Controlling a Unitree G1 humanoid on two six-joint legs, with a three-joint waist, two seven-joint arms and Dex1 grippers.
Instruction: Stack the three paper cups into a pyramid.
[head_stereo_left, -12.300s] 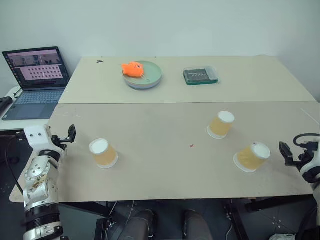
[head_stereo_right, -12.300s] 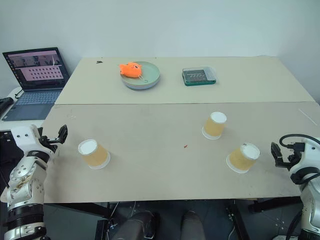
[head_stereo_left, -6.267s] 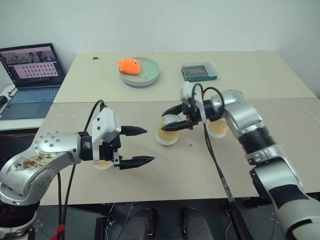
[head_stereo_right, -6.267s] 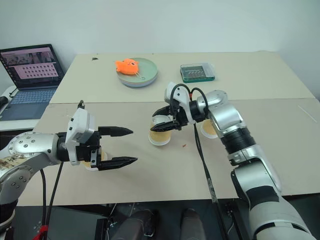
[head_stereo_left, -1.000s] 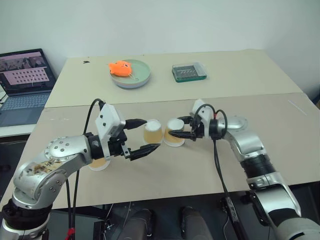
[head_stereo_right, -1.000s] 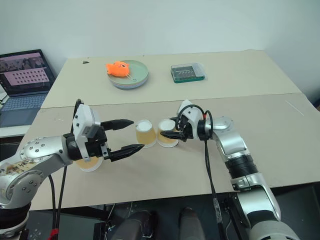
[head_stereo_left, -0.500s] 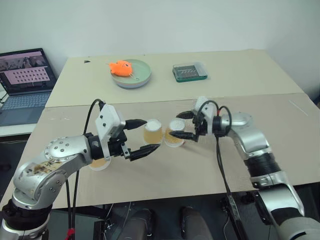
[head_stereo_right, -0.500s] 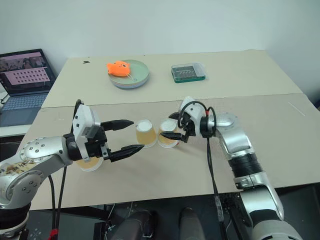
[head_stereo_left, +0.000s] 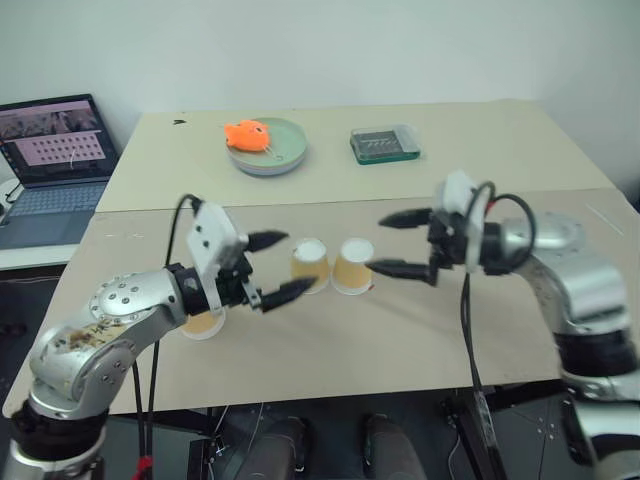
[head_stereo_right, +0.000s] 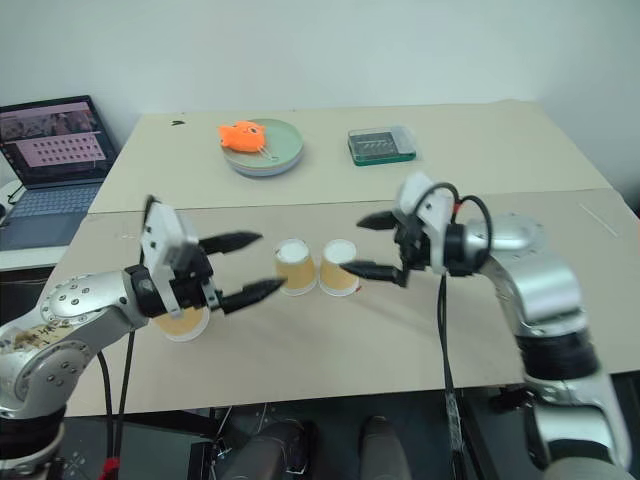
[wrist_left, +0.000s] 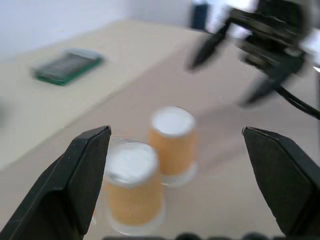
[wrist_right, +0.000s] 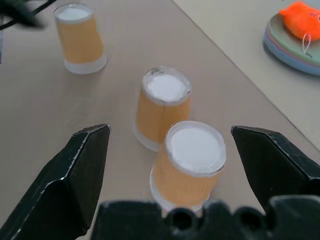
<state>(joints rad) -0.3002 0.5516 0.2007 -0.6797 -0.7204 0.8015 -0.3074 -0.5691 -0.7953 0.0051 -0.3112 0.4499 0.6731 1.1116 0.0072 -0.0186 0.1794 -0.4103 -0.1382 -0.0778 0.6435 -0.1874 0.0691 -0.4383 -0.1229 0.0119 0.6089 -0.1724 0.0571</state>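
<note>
Tan paper cups: two (head_stereo_right: 294, 266) (head_stereo_right: 339, 266) sit upside down, side by side as the pyramid's base, the third cup (wrist_right: 79, 38) waits just left of that pair for the top, and both the left gripper (head_stereo_right: 240, 268) and right gripper (head_stereo_right: 378, 245) hang spread and empty either side of the pair.

Two cups (head_stereo_left: 330, 266) side by side
</note>
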